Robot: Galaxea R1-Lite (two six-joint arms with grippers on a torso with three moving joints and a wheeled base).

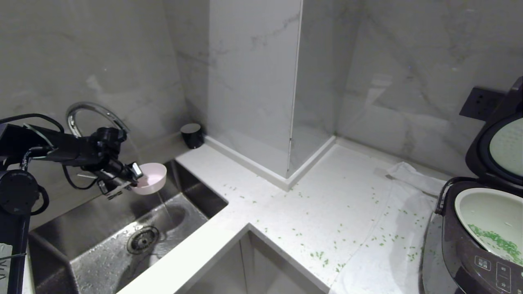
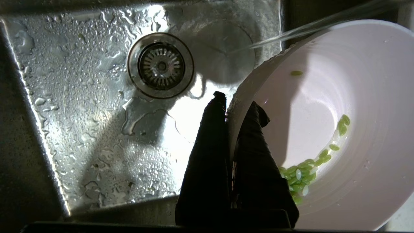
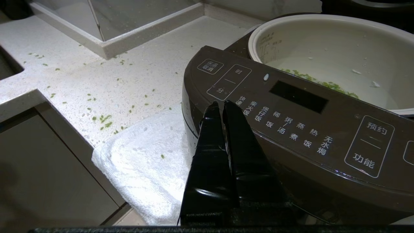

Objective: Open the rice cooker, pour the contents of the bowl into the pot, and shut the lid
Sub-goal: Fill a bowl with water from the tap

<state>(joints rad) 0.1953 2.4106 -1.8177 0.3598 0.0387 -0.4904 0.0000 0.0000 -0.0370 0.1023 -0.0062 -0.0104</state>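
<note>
Left hand (image 2: pixel 235 106) pinches the tilted bowl (image 1: pixel 152 177) rim over the sink (image 1: pixel 102 245), hiding part of it.

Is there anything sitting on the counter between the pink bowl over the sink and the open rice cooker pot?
Nothing upright that shows. The left gripper holds the bowl above the sink; the pot is far right, lid raised. Between them the counter carries only scattered green bits and a flat white cloth.
</note>
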